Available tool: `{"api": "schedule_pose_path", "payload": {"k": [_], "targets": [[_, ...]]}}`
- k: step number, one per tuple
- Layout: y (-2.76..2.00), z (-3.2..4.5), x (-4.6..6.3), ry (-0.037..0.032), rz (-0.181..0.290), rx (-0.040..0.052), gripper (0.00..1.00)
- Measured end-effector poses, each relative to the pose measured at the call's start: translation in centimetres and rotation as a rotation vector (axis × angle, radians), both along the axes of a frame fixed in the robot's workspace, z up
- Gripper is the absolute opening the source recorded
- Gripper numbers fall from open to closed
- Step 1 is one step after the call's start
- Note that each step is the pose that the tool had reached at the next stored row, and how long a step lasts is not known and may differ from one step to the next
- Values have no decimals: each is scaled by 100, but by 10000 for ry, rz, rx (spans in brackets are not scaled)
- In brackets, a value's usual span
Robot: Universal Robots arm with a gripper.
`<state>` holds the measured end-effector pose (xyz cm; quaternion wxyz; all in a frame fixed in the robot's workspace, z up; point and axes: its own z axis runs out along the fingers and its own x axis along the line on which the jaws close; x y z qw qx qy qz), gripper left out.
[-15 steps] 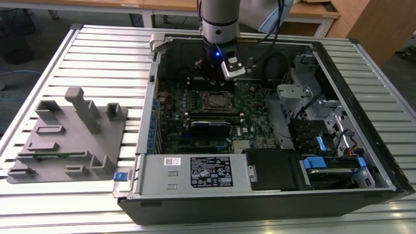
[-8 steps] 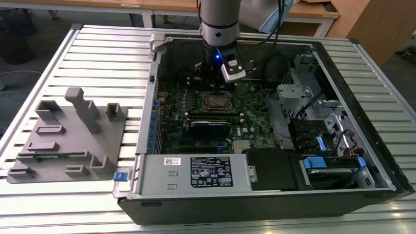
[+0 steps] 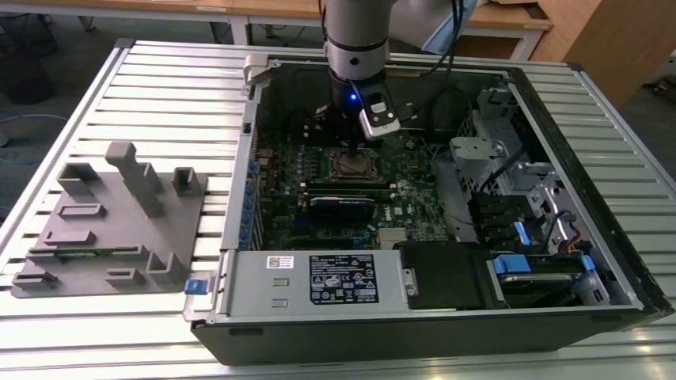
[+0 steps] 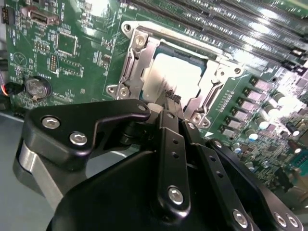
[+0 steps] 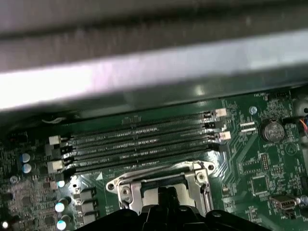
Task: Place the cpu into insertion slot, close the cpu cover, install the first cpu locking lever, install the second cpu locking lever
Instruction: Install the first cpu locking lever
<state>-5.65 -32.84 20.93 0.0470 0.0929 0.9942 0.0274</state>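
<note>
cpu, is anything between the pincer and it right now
Nothing visible. In the second wrist view the pincer hangs right at the cpu, which already lies in the insertion slot with the cpu cover framing it. The cover leaves the chip's face bare, with no cable or part crossing it.

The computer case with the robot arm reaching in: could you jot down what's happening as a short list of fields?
Setting: open computer case lying on a slatted metal table
Arm: reaches down into the case, over the green motherboard
Gripper: fingers closed together, tips at the cpu cover
Cpu: silver face seated in the socket, framed by the cover
Cover: lying flat around the chip
Nearby: grey parts holder on the table, at the exterior view's left
</note>
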Motion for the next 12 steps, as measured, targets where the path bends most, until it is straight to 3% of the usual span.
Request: {"api": "schedule_pose_path", "payload": {"k": [6, 12], "targets": [[-6, 5, -1, 2, 0, -11, 11], [-6, 73, -1, 0, 0, -9, 11]]}}
